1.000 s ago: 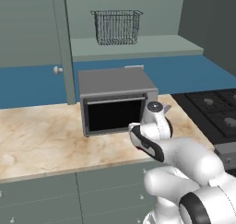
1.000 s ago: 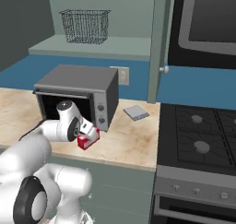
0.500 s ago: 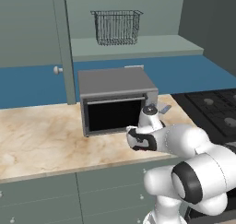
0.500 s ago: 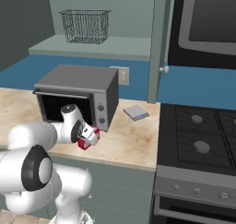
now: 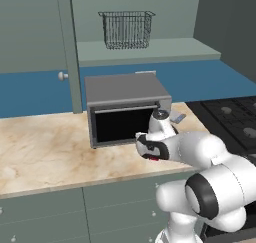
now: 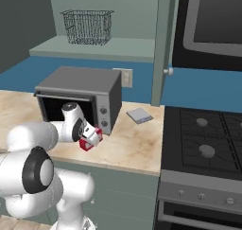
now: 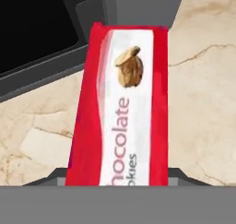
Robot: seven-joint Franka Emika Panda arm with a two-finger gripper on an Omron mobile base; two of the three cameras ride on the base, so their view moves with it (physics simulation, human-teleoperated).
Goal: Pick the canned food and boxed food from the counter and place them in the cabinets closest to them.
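Observation:
The boxed food, a red box printed with "chocolate cookies", is held just off the marble counter just in front of the grey toaster oven. My gripper is down over it, its two fingers pressed against the box's long sides. From the right base view the red box sits in the gripper at the oven's front right corner. A sliver of it peeks out under the gripper. The cabinets' grey-green door with a round knob hangs up left. The canned food is out of view.
The toaster oven stands right behind the hand, its dark door facing me. A wire basket sits on the open shelf above. A flat grey pad lies on the counter to the right, and the black stove lies beyond it.
The hand was already down at the counter in front of the toaster oven, its jaws around the red box, and has barely moved since.

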